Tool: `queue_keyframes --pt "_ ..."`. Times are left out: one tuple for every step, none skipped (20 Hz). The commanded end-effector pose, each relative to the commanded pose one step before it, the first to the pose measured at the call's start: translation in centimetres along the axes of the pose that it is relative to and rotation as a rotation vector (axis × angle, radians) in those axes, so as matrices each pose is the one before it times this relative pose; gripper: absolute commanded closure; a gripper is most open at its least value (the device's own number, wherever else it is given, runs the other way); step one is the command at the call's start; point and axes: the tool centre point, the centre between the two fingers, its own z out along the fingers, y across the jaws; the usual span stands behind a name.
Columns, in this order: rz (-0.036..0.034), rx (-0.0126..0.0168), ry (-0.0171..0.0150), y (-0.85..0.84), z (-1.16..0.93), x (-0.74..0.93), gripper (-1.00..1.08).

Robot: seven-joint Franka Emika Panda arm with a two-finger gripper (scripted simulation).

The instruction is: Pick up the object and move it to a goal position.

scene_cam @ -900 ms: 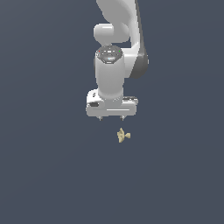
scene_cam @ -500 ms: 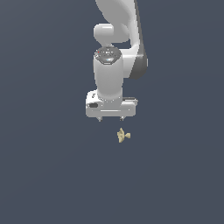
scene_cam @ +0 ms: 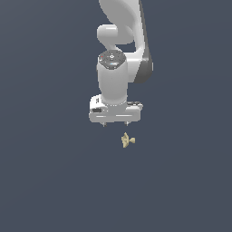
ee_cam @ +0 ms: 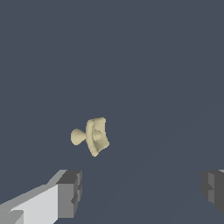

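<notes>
The object [scene_cam: 126, 140] is a tiny pale yellow-tan knobbly piece lying on the dark grey floor, just below and slightly to the exterior view's right of my white gripper [scene_cam: 115, 123]. In the wrist view the object [ee_cam: 92, 136] lies ahead of the fingers, outside the gap. The grey fingertips [ee_cam: 70, 192] stand far apart, so my gripper [ee_cam: 142, 190] is open and holds nothing. In the exterior view only small finger tips show beneath the hand.
A uniform dark grey surface [scene_cam: 50, 181] spreads all around. The white arm [scene_cam: 122, 31] rises above the hand toward the top of the exterior view.
The arm has shifted slightly; the hand sits a little lower and nearer the object than in the earliest frame. The object has not moved.
</notes>
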Motion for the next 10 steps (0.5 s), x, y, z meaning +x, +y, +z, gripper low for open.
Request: queue_keyframes --pt "-0.01399 -0.00336 -0.00327 -0.633 0.922 0.075 -0.92" --pt "-0.00757 -0.00196 -0.00116 -0.334 0.498 0.058 -0.92" --pt "-0.00866 -0.00220 -0.00132 -0.386 0.567 0.061 -0.92" --pt "-0.00976 -0.00238 -0.00145 -0.440 0.636 0.062 -0.92" --pt "-0.01084 -0.00245 -0.00155 -0.492 0.702 0.063 -0.92" --pt "-0.01194 -0.00245 -0.00164 -0.546 0.769 0.063 -0.92" --pt "-0.01290 -0.00240 -0.00170 -0.595 0.827 0.060 -0.92" --pt "-0.01233 -0.00207 -0.00156 -0.574 0.787 0.049 -0.92" --pt "-0.01130 -0.00170 -0.00138 -0.531 0.718 0.039 -0.92" --pt "-0.01026 -0.00138 -0.00121 -0.486 0.650 0.030 -0.92"
